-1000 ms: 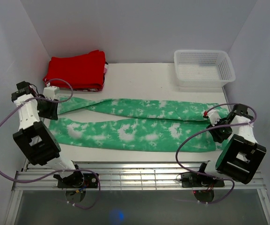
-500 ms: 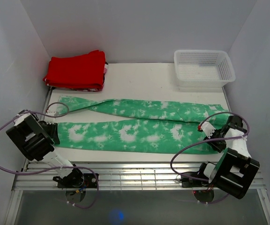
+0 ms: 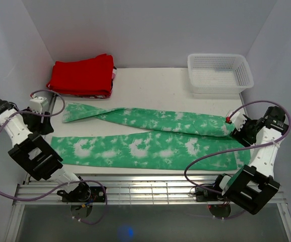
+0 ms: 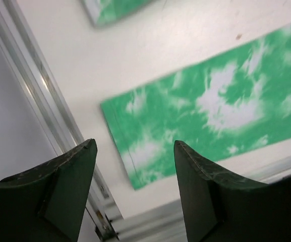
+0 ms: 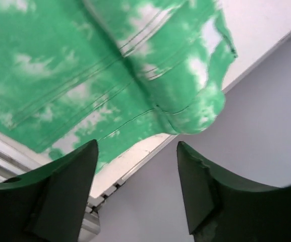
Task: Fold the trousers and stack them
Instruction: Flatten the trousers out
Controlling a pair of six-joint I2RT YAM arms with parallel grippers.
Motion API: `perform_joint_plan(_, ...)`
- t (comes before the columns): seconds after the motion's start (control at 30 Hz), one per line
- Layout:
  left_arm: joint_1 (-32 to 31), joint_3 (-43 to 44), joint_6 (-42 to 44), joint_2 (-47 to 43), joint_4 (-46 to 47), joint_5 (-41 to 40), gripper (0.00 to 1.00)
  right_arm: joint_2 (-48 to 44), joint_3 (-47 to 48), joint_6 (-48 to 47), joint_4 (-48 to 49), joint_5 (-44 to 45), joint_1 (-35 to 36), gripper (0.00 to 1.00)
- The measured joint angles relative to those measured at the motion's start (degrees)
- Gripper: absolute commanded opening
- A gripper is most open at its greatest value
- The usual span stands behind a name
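Observation:
The green tie-dye trousers (image 3: pixel 150 146) lie flat across the table, with the two legs pointing left and the waist at the right. My left gripper (image 3: pixel 42 120) is open and empty, off the cloth near the table's left edge. The left wrist view (image 4: pixel 135 146) shows it above the near leg's cuff (image 4: pixel 150 146). My right gripper (image 3: pixel 237 132) is open and empty beside the waist. The right wrist view (image 5: pixel 137 146) shows the waist end (image 5: pixel 190 108) bunched at the table's right edge.
A folded red garment (image 3: pixel 82 75) lies at the back left. A white mesh basket (image 3: pixel 218 56) stands at the back right. A metal rail (image 3: pixel 150 187) runs along the front edge. Grey walls close in on the left, right and back.
The right gripper was low at the right end of the near leg and has since lifted off it, outward and back; the left, already raised, has moved outward. The near leg now lies closer to the front edge, apart from the far leg.

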Motion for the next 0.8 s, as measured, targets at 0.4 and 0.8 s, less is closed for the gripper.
perform_joint_plan(0.4, -17.75, -7.65, -6.73, 5.75, 23.19, 5.07, 0.93, 15.34, 7.08, 18.47, 11.34, 1.29, 9.70, 0.98)
perform_joint_plan(0.8, -25.79, -15.54, -2.36, 9.40, 39.47, 1.68, 0.78, 32.79, 15.19, 24.83, 15.23, 7.26, 14.10, 0.95)
